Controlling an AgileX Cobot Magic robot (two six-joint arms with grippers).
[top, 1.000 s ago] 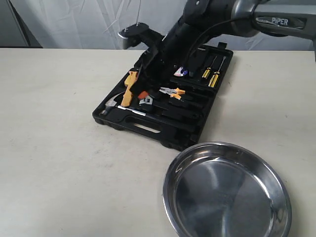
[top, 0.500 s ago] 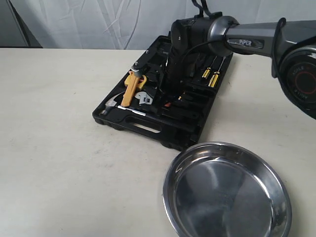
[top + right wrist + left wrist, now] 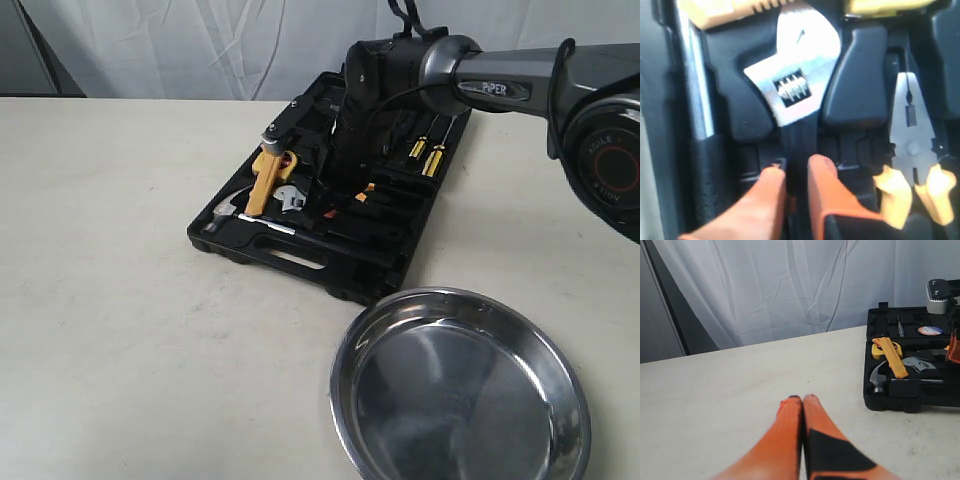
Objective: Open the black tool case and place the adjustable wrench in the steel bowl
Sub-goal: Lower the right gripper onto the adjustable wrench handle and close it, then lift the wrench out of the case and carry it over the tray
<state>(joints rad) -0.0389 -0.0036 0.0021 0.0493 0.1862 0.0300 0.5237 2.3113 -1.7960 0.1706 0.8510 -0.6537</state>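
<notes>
One small adjustable wrench [image 3: 790, 82] is seen with a bright silver head, a knurled adjusting screw set in a square window, and a black ribbed handle running away from the head. It is seated in its moulded recess inside the black tool case [image 3: 300, 262], which lies open and flat on the pale table [image 3: 120, 330]. In the exterior view the wrench is found toward 9 o'clock of the case's middle, between the hammer [image 3: 226, 207] at its 9 o'clock and the orange-handled pliers [image 3: 912, 150] on its other side. The right gripper [image 3: 796, 167] is lowered into the case with its orange fingers [image 3: 771, 182] parted only narrowly. The wrench's black handle is bracketed between them, one fingertip at each edge of the handle. Whether the pads are actually pressed against the handle cannot be told. From the exterior camera, the wrench head shows at roughly 9 o'clock of that gripper, just beside it. The left gripper [image 3: 802, 401] is held well above bare table, well apart from the case, with its two fingers pressed together and nothing between them. The steel bowl [image 3: 460, 395], wide, shallow and mirror-bright with a rolled rim, is placed at about 5 o'clock of the case, its rim just beside the case's near corner.
</notes>
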